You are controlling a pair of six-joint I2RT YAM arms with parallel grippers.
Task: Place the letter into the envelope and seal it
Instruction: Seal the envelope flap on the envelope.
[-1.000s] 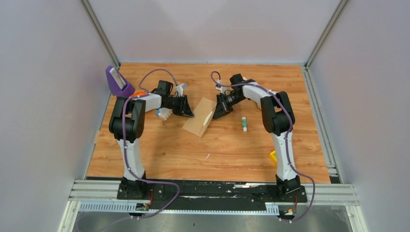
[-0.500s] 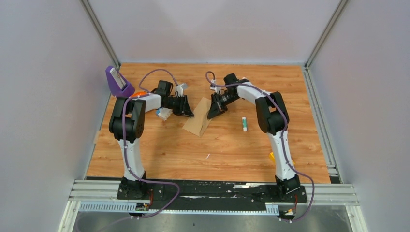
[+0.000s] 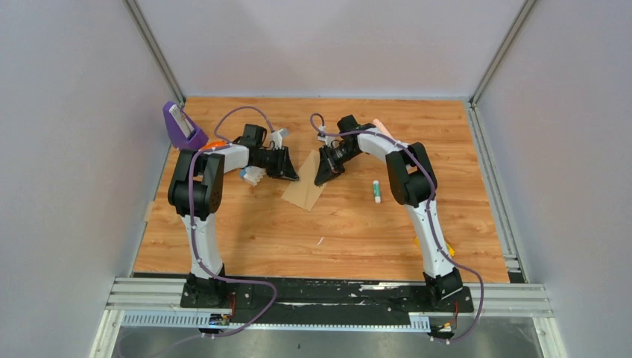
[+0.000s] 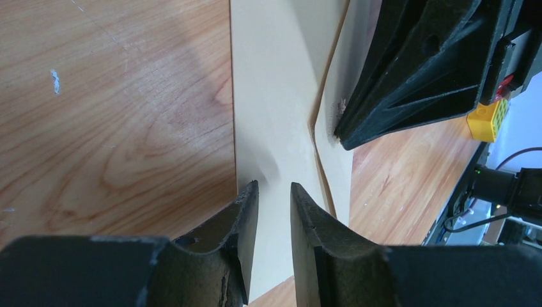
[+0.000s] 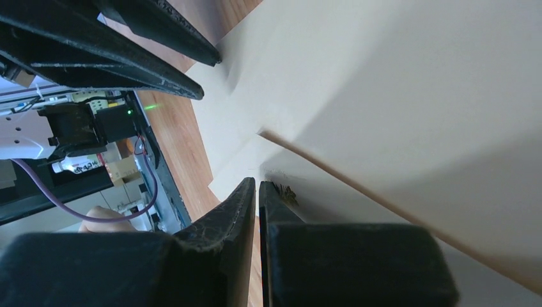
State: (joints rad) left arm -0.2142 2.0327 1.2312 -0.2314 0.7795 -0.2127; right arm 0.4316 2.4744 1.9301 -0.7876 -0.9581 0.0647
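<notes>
Top external view: right gripper [image 5: 257,187] presses down the envelope [image 3: 302,192] flap
Light, floppy paper; grip its edges. Left gripper [image 4: 273,189] ajar, seemingly empty

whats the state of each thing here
envelope, lying flat, unsealed
flap, folded over, being pressed down
left gripper, slightly open over the envelope
right gripper, shut, tips at the flap's edge
glue stick, lying flat, untouched

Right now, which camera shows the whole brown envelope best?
The top external view is best: it shows the whole envelope lying on the wooden table. The left wrist view shows only a close strip of it. The right wrist view shows mostly pale paper, too close to tell its shape.
</notes>
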